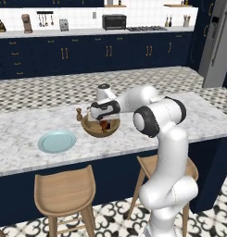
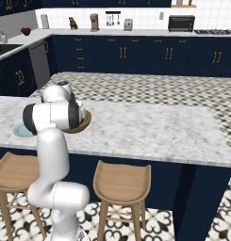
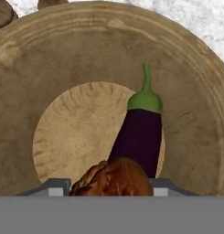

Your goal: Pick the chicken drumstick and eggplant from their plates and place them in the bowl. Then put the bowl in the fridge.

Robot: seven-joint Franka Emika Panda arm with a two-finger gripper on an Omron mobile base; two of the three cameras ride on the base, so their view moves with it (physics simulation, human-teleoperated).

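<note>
Purple eggplant (image 3: 140, 137) in bowl (image 3: 49, 59), drumstick (image 3: 114, 178) gripped

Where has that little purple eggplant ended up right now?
In the hand view the eggplant lies inside the wooden bowl, on its pale bottom, green stem pointing up the picture, right behind the chicken drumstick.

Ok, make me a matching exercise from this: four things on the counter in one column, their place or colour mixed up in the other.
1 eggplant
2 drumstick
3 plate
4 bowl

A pale blue, beside the bowl
B between the fingers of the tool
C lying in the bowl
D wooden, under the tool

Pairs: 1-C, 2-B, 3-A, 4-D
</note>
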